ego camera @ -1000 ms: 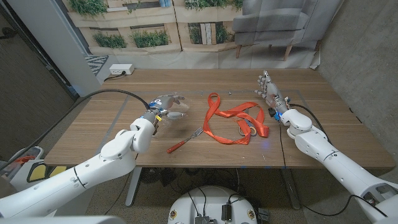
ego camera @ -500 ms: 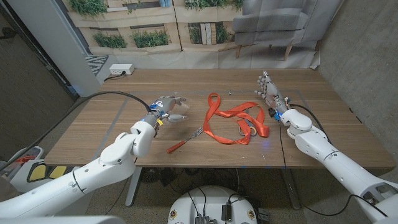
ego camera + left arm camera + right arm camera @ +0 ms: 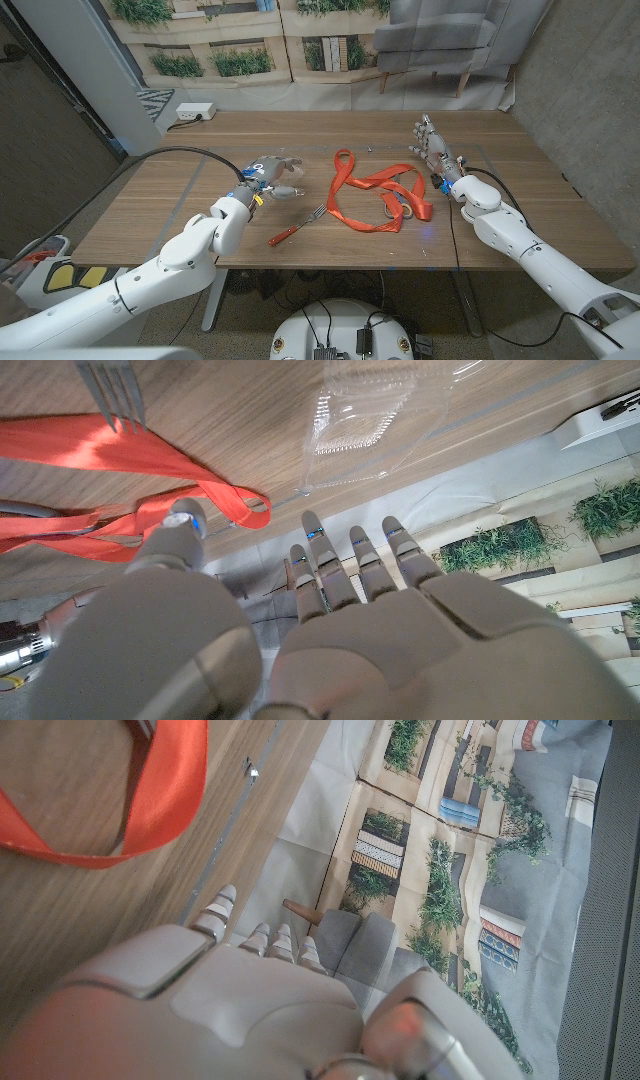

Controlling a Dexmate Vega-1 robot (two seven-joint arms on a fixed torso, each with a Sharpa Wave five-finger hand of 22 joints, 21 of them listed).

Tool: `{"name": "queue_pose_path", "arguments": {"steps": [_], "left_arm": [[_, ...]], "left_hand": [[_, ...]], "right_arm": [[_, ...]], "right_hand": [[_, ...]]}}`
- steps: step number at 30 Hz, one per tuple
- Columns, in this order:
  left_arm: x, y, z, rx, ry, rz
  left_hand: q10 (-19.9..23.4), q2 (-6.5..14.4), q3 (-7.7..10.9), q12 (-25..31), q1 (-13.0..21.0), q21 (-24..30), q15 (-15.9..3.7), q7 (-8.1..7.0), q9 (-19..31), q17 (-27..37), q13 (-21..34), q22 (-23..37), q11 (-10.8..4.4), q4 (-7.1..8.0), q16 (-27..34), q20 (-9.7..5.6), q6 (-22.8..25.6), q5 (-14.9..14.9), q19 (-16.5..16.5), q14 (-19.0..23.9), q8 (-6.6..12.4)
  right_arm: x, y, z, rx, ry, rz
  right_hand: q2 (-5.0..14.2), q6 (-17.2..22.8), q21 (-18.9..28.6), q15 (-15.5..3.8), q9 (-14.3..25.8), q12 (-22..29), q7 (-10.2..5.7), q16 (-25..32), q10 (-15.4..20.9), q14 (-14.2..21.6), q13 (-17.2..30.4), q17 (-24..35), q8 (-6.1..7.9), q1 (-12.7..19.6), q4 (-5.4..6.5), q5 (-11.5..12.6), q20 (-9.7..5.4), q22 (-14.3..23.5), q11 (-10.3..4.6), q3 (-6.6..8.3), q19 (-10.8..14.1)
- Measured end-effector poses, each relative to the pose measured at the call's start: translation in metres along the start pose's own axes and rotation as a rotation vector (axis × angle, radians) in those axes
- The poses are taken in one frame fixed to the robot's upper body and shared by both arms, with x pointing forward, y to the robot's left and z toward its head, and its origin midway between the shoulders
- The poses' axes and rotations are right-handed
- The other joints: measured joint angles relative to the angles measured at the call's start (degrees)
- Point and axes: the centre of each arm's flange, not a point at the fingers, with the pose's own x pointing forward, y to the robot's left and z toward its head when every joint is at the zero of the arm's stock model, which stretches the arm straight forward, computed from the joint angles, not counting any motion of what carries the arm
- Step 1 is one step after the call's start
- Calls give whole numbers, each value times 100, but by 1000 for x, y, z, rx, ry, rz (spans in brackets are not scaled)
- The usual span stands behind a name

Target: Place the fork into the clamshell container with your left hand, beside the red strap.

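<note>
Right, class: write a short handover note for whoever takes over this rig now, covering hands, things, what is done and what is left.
Left hand: open, holding nothing, over the clear plastic clamshell container.
Right hand: open, idle at the table's right side.
Red-handled metal fork: on the wooden table, tines by the red strap.
Done: nothing.
Left: grasp the fork, place it in the container.

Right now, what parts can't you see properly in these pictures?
- Clamshell container: in the head view the left hand covers most of it, so open or closed is unclear.
- Fork: the left wrist view's edge cuts off all but its prongs.
- Red strap: both wrist views cut it off.
</note>
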Motion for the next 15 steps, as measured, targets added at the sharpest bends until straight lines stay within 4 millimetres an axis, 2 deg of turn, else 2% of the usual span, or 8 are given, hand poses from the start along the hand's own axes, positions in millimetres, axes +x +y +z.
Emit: {"name": "queue_pose_path", "arguments": {"steps": [4, 8, 10, 15], "left_arm": [[-1, -2, 3, 1, -6, -3], [-3, -5, 6, -1, -13, -8], [-4, -7, 7, -4, -18, -12], [-6, -9, 7, -7, -20, -16]], "left_hand": [[-14, 76, 0, -29, 79, 0, 0, 0, 0, 0, 20, 0, -14, 0, 0, 0, 0, 0, 0, 0, 0], [-362, 175, 20, -193, 182, 0, 0, -1, 0, 0, 27, 0, 15, -20, 0, 0, 0, -25, 0, 0, -22], [-500, 171, 26, -245, 253, 0, 0, -1, 0, 0, 27, 0, 30, -26, 0, 0, 0, -26, 0, 0, -22], [-526, 169, 2, -261, 296, 0, 30, 30, 20, 0, 27, 0, 51, -49, 0, 0, 36, -26, -1, 30, -22]], "right_arm": [[0, 0, 0, 0, 2, -1], [0, 0, 0, 0, 3, -2], [0, 0, 0, 0, 3, -3], [0, 1, -1, 1, 4, -2]], "right_hand": [[0, 0, 0, 0, 0, 0, 0, 0, 0, 0, 0, 0, 0, 0, 0, 0, 0, 0, 0, 0, 0], [0, 20, 0, 0, 0, 0, -20, 0, 0, 0, 0, 0, 0, 0, 0, 0, 0, 0, 0, 0, 0], [0, 20, 0, 0, 0, 0, -20, 0, 0, 0, 0, 0, 0, 0, 0, 0, 0, 0, 0, 0, 0], [0, 20, 0, 0, 0, 0, -20, 0, 0, 0, 0, 0, 0, 0, 0, 0, 0, 0, 0, 0, 0]]}}
